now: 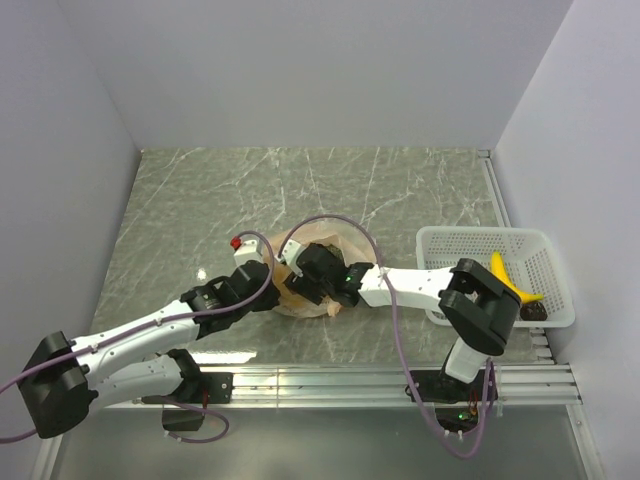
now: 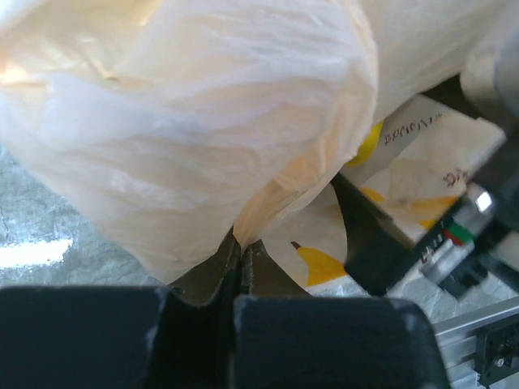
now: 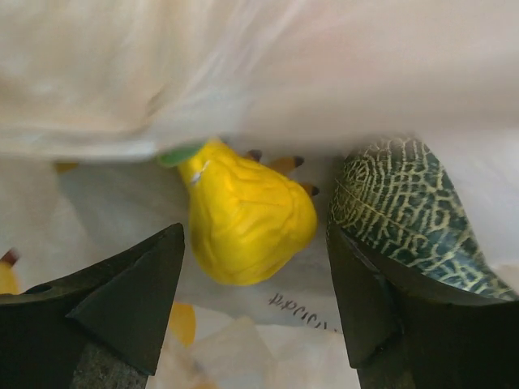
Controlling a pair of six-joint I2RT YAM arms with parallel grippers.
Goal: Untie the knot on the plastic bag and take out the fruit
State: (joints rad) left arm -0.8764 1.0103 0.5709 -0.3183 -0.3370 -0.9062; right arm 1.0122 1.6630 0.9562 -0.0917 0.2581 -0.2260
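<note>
On the table [image 1: 400, 200] the bag [image 1: 288, 298] lay near the middle, between the two arms. No knot could be made out, and its mouth looked open, since the right wrist view looked in under the plastic at the fruit. The step in hand was, by my reading, taking a piece out. The left fingers [image 2: 251, 271] were pressed together on a fold of the bag's lower edge. They would do best to hold that fold up and away, so the film did not sag over the opening. The right fingers [image 3: 130, 300] were spread inside the bag, with the melon [image 3: 401, 207] against the right one and the pear [image 3: 243, 219] in the gap. The pear was the easier catch. The fingers should move in level, close across its middle without trapping loose plastic, and leave the melon unpushed. By count there were one bag, one basket [image 1: 440, 245] at the right, one melon and one pear. The basket held two pieces, a yellow curved piece [image 1: 508, 278] and a dark piece [image 1: 533, 311]. One red bit [image 1: 237, 242] sat on the left gripper.
</note>
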